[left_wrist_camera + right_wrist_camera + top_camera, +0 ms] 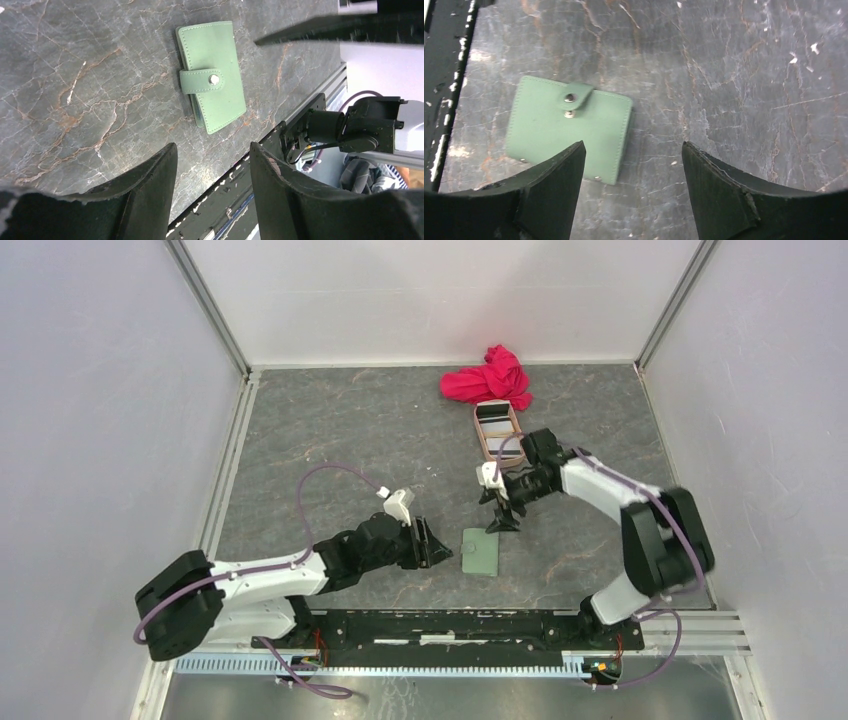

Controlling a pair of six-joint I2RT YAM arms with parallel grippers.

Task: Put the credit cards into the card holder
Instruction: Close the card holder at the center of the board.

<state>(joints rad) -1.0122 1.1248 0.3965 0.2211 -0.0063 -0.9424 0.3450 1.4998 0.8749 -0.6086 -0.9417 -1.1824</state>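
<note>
Flat sage-green fold-over card holder (481, 552) lies folded, snap possibly undone. Left gripper (214, 147) just left of it, right gripper (503, 520) just behind; both agape, empty. Striped plastic credit cards (496, 420) well behind. Opening step: pin, lift flap.

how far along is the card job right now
Done: cannot tell; the sage-green fold-over card holder lies folded shut on the table, contents hidden. In hand: nothing; the left gripper and right gripper are open and empty near it. Left: white black-striped cards sit in the pinkish-tan oval tray.
</note>
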